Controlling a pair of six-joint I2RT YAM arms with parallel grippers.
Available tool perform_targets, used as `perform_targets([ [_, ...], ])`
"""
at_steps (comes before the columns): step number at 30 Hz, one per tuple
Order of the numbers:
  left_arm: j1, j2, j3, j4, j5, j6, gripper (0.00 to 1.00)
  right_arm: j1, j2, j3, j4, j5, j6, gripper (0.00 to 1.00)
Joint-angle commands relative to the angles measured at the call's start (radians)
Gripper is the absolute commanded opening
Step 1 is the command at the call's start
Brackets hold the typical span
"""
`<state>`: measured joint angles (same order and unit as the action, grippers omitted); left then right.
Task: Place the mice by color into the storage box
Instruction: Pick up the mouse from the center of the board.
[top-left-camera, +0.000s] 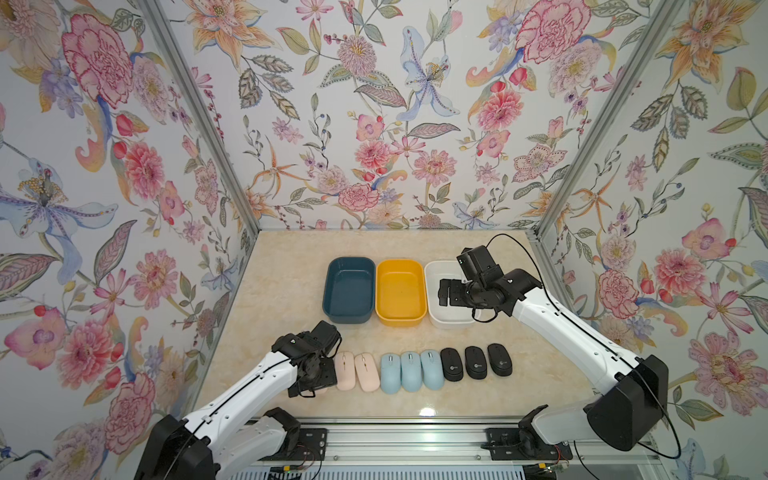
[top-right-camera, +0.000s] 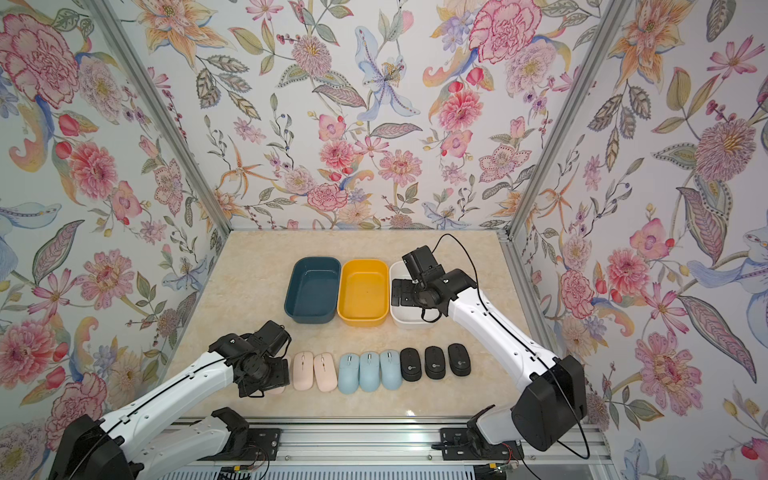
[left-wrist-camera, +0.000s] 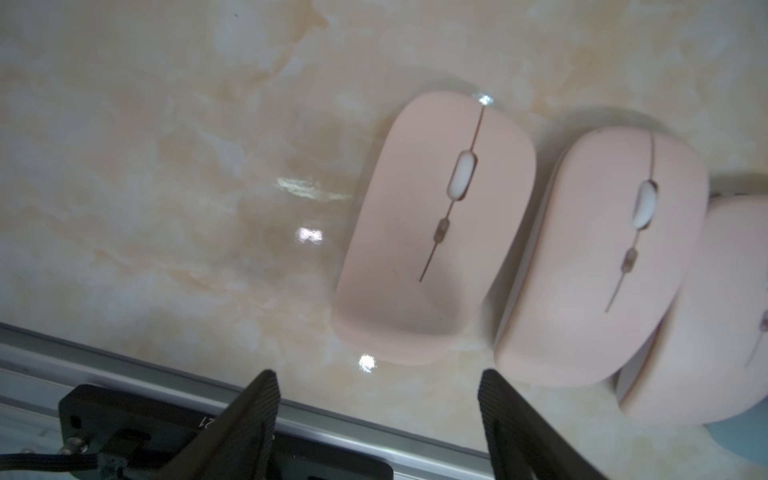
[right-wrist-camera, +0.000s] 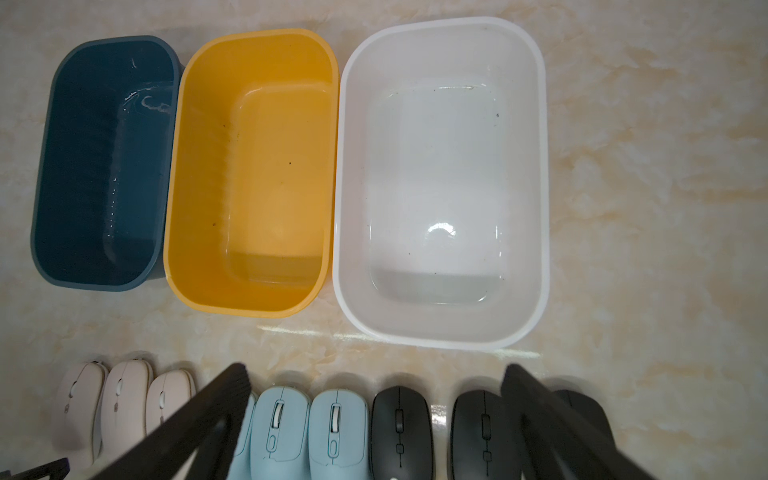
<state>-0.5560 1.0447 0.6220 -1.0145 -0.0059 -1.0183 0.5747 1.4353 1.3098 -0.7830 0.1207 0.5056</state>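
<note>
**A:** How far along?

**B:** Nothing is sorted. On the desk (top-left-camera: 282, 291), the dark blue bin (right-wrist-camera: 104, 166), yellow bin (right-wrist-camera: 257, 174) and white bin (right-wrist-camera: 440, 187) are all empty. The right hand (right-wrist-camera: 374, 370) hangs over the white bin, spread wide and holding nothing.

**A:** And the left hand (left-wrist-camera: 376, 376)?

**B:** Spread and empty, just short of the end pink mouse (left-wrist-camera: 436, 232). All nine mice lie in one row near the bins. It's the first pick, though probably not centred. Next, straddle that mouse's sides and close.

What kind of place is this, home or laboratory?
Probably a robot test booth: two robot arms on an aluminium rail, floral wallpaper panels in metal framing, mice lined up in a row.
</note>
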Motion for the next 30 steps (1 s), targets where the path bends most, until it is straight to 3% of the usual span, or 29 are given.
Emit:
perform_targets([
  [1, -0.012, 0.012, -0.018, 0.025, -0.004, -0.029, 0.80, 0.010, 0.025, 0.036, -0.030, 0.009, 0.011, 0.97],
  [17, -0.012, 0.084, -0.049, 0.108, -0.026, 0.002, 0.83, 0.011, 0.074, 0.069, -0.032, 0.022, 0.000, 0.97],
  [30, 0.024, 0.239, 0.007, 0.175, -0.064, 0.076, 0.85, 0.011, 0.096, 0.100, -0.043, 0.033, -0.025, 0.98],
])
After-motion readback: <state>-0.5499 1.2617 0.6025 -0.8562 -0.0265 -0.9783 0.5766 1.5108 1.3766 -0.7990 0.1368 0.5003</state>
